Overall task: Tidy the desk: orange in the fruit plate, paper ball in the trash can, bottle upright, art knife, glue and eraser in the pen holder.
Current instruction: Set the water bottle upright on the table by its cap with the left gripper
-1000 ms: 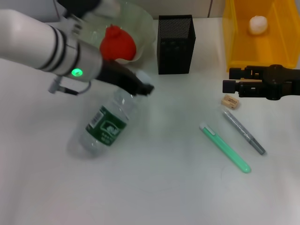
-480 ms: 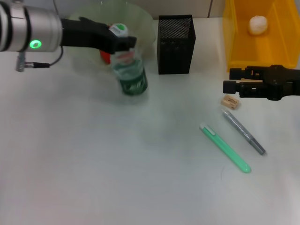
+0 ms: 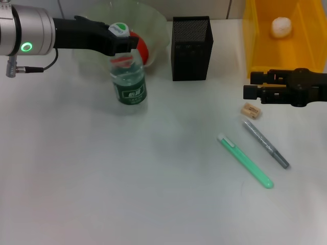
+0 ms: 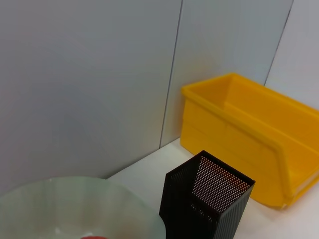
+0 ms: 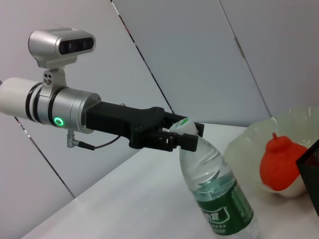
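You're standing the bottle [image 3: 129, 81] just in front of the fruit plate [image 3: 153, 20], left gripper [image 3: 120, 42] pinching its neck. Ease the jaws apart slowly, rising straight. Right gripper [image 3: 248, 86] is hovering near the eraser [image 3: 250, 110]; its jaws are open.

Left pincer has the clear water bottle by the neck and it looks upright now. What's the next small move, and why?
Probably open the left pincer and lift clear. The clear plastic bottle with the dark-green label stands upright on the white desk, beside the pale-green wavy-rimmed bowl, so that step looks done.
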You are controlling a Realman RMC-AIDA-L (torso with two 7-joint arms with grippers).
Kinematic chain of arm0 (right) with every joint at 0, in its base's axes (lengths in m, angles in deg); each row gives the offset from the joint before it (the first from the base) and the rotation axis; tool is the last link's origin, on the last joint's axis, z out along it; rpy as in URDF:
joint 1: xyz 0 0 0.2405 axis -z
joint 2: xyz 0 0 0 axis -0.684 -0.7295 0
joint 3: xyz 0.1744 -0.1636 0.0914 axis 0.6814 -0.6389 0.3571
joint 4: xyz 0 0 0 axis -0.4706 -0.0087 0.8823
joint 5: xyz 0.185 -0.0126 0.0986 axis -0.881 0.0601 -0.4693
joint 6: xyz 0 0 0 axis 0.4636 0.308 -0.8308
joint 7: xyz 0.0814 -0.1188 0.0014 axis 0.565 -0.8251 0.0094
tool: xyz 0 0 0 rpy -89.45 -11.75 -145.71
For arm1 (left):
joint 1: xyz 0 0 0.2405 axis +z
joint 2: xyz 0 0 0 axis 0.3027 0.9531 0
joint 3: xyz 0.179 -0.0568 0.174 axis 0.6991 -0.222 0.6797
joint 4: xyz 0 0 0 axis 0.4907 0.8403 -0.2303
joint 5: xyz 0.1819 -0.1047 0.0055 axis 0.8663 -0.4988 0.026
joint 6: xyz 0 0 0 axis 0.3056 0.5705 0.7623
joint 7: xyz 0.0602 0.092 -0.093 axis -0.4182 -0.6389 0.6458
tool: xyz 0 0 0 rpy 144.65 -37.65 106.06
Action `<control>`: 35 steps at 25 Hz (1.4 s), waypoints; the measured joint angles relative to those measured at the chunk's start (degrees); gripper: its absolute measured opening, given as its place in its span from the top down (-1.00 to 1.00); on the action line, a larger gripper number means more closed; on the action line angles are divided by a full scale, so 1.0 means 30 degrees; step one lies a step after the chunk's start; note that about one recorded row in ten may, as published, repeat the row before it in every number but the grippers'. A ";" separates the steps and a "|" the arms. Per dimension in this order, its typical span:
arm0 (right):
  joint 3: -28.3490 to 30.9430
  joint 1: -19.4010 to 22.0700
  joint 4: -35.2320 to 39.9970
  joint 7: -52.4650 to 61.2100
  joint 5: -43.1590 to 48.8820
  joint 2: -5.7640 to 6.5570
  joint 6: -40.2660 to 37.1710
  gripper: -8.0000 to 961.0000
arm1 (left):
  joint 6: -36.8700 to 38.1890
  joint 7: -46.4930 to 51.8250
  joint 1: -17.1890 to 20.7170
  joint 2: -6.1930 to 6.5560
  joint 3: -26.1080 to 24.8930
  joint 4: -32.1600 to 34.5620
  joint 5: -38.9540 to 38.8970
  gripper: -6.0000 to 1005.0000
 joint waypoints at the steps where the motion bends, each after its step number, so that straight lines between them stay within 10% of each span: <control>1: 0.0000 -0.0001 0.0000 0.0001 0.0000 0.0007 0.0003 -0.60 | 0.0021 -0.0042 0.0054 0.0011 -0.0007 0.0035 0.0033 0.04; 35: -0.0001 -0.0118 0.0001 0.0007 0.0000 -0.0045 0.0033 -0.60 | 0.0817 -0.2641 0.0837 -0.0055 -0.1525 -0.0699 -0.0219 -0.17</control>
